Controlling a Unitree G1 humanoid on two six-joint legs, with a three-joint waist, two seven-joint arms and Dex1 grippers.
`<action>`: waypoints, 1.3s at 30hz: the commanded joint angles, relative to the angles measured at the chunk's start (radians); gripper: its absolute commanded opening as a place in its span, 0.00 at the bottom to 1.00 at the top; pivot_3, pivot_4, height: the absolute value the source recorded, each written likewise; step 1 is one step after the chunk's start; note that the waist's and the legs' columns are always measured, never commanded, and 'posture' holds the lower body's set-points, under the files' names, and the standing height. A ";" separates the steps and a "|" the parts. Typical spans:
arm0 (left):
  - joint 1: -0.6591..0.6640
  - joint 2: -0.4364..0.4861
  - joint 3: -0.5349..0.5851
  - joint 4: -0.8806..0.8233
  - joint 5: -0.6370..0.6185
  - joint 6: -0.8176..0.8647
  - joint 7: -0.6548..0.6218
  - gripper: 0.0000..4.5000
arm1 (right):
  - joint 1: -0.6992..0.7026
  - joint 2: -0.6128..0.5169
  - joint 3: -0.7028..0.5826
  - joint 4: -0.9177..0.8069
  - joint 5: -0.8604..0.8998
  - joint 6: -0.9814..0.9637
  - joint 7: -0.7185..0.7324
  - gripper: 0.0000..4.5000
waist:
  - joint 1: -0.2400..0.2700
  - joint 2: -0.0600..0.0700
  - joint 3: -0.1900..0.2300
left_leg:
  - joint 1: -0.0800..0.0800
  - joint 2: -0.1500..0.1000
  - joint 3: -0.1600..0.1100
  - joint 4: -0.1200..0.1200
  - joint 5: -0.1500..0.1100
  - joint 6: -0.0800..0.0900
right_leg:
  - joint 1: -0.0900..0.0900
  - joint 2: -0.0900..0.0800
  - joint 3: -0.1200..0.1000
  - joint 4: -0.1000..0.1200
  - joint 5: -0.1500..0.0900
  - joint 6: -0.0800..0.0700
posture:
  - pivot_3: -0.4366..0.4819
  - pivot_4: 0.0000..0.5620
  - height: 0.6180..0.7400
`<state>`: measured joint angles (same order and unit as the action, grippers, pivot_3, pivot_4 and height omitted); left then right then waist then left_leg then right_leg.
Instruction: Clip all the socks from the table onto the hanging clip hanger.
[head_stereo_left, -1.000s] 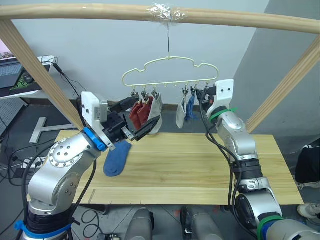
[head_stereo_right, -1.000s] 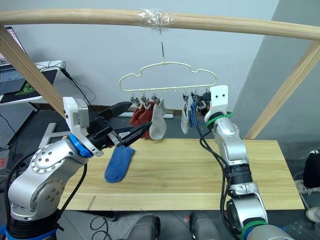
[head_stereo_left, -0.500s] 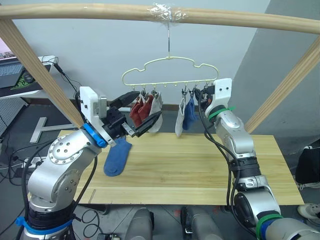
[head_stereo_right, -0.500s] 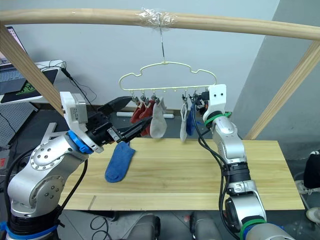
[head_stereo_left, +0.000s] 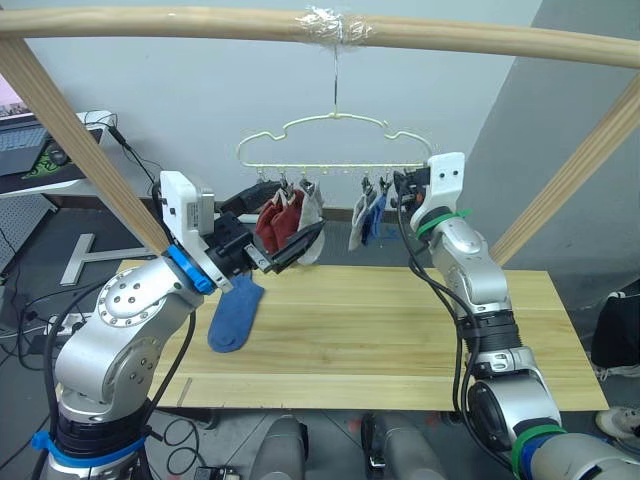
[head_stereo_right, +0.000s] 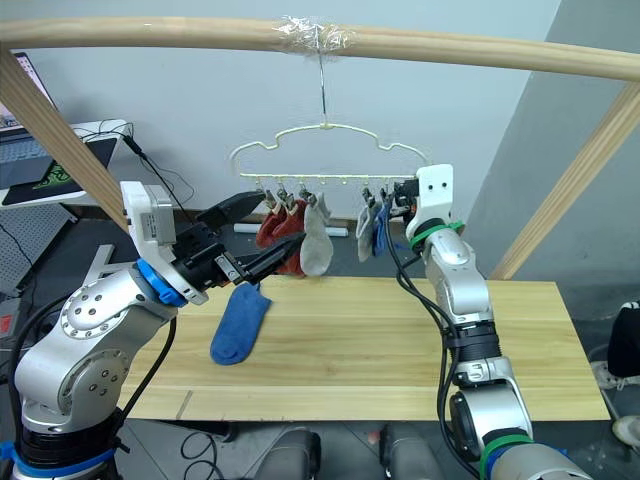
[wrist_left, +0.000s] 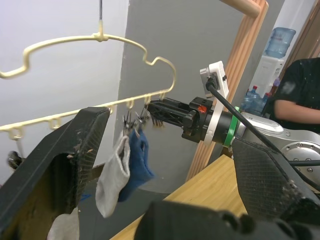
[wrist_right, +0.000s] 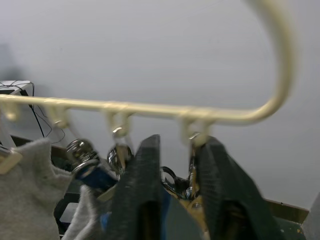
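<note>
The pale-yellow clip hanger (head_stereo_left: 335, 122) hangs by its hook from the top pole. Two rust red socks (head_stereo_left: 272, 220), a grey sock (head_stereo_left: 311, 208), a second grey sock (head_stereo_left: 357, 226) and a blue sock (head_stereo_left: 373, 216) hang from its clips. Another blue sock (head_stereo_left: 235, 312) lies on the table (head_stereo_left: 400, 320) at the left. My left gripper (head_stereo_left: 290, 212) is open and empty, its fingers (wrist_left: 65, 165) spread in front of the red socks. My right gripper (head_stereo_left: 398, 185) is raised at the hanger's right end, closing on the last clip (wrist_right: 191, 175).
A round wooden pole frame (head_stereo_left: 200, 22) spans the top and slants down at both sides. A laptop (head_stereo_left: 20, 145) sits on a side table at the far left. In the left wrist view a person (wrist_left: 295, 95) sits beyond the right arm.
My right gripper has risen slightly with the end clip, and the hanger has swung left and up with its socks. My left gripper lifted a little and stays open.
</note>
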<state>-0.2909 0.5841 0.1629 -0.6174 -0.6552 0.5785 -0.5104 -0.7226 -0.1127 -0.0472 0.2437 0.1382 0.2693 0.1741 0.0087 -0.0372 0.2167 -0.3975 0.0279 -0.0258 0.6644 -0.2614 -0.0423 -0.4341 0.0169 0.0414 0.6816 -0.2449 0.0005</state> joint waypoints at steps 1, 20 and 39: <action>-0.019 -0.003 0.003 -0.034 -0.010 -0.006 0.010 1.00 | -0.016 -0.010 -0.010 -0.016 0.001 -0.019 0.006 0.00 | 0.000 0.000 0.000 | 0.000 0.000 0.000 0.000 0.000 0.000 | 0.000 0.000 0.000 0.000 0.000 0.000 | 0.64 0.27 1.00; 0.371 -0.035 0.038 0.449 0.317 -0.234 0.076 1.00 | -0.024 -0.053 -0.066 -0.131 0.132 0.252 0.070 0.00 | 0.008 0.006 -0.003 | 0.000 0.001 -0.001 -0.002 0.000 0.001 | -0.001 0.000 -0.002 0.000 0.000 0.000 | 0.59 0.34 1.00; 0.012 -0.145 -0.024 1.151 0.467 -0.479 0.048 1.00 | -0.034 -0.070 -0.126 -0.236 0.236 0.502 0.025 0.00 | 0.000 0.006 -0.003 | -0.001 0.000 0.000 -0.002 0.002 0.004 | -0.001 -0.001 -0.002 -0.001 0.001 -0.001 | 0.54 0.38 1.00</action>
<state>-0.2627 0.4407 0.1432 0.5096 -0.2077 0.1433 -0.4528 -0.7564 -0.1750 -0.1575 0.0496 0.3653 0.7694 0.2075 0.0091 -0.0314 0.2141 -0.3987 0.0276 -0.0254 0.6629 -0.2593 -0.0379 -0.4352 0.0159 0.0391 0.6806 -0.2434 -0.0001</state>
